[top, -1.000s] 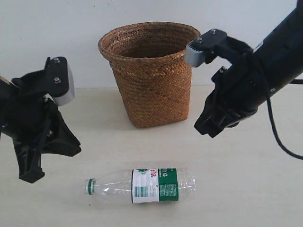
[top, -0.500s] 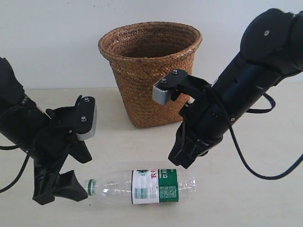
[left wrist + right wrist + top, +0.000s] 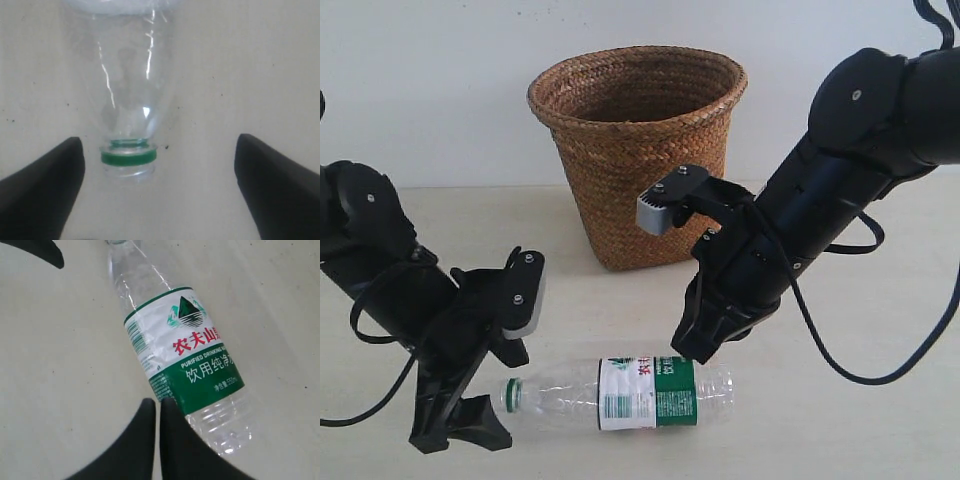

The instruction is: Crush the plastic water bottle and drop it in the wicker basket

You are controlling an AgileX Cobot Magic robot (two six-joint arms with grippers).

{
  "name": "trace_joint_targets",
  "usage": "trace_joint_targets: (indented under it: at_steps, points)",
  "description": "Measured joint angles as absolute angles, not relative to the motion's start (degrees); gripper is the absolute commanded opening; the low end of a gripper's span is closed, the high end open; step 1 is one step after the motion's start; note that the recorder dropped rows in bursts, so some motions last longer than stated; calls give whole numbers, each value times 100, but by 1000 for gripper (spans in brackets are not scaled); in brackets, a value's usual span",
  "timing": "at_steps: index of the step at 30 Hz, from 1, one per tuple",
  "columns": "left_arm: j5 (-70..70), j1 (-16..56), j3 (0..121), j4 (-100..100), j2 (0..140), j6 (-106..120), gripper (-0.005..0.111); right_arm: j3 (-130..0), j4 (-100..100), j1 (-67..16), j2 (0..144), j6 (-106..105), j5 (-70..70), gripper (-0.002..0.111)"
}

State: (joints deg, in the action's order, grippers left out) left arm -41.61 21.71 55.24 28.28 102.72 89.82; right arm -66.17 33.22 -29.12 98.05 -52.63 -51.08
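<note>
The plastic water bottle (image 3: 620, 393) lies on its side on the pale table, green neck ring (image 3: 510, 395) pointing left and the white-and-green label at its middle. My left gripper (image 3: 503, 396) is open, one finger on each side of the neck end (image 3: 128, 157), touching nothing. My right gripper (image 3: 687, 350) is shut and empty. Its tips (image 3: 157, 405) appear at the edge of the green label, on the side nearer the basket; whether they touch or press on it I cannot tell. Behind the bottle stands the wicker basket (image 3: 640, 190), upright.
A plain white wall rises behind the table. The right arm's cable (image 3: 840, 350) loops over the table on the right. The left arm's cable (image 3: 370, 385) hangs near the left edge.
The left gripper has moved right and lower, so its open fingers now flank the bottle's neck. The right gripper has dropped slightly. The bottle has not moved.
</note>
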Motion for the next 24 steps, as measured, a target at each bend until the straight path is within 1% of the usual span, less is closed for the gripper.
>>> trace_joint_targets:
  at_steps: [5, 7, 11, 14, 16, 19, 20, 22, 24]
  points:
    - [-3987, 2171, 5524, 3070, 10466, 9360, 75, -6617, 3322, -2912, 9805, -5272, -5108, 0]
    - [-3895, 2171, 5532, 3119, 10551, 9421, 73, -6617, 3334, -2912, 9805, -5272, -5104, 0]
    - [-3764, 2171, 5532, 3144, 10693, 9516, 61, -6617, 3334, -2912, 9805, -5272, -5104, 0]
    - [-3737, 2171, 5532, 3144, 10777, 9554, 54, -6617, 3334, -2912, 9805, -5272, -5094, 0]
    - [-3649, 2171, 5532, 3155, 10844, 9555, 45, -6617, 3346, -2912, 9805, -5272, -5081, 0]
    - [-3499, 2171, 5532, 3165, 10897, 9555, 27, -6617, 3357, -2912, 9805, -5272, -5068, 0]
    - [-3476, 2171, 5532, 3165, 10909, 9555, 18, -6617, 3357, -2912, 9805, -5272, -5068, 0]
    - [-3456, 2171, 5532, 3165, 10907, 9572, 6, -6617, 3357, -2912, 9805, -5272, -5063, 0]
    - [-3456, 2171, 5532, 3165, 10907, 9572, 4, -6617, 3357, -2912, 9805, -5239, -5063, 0]
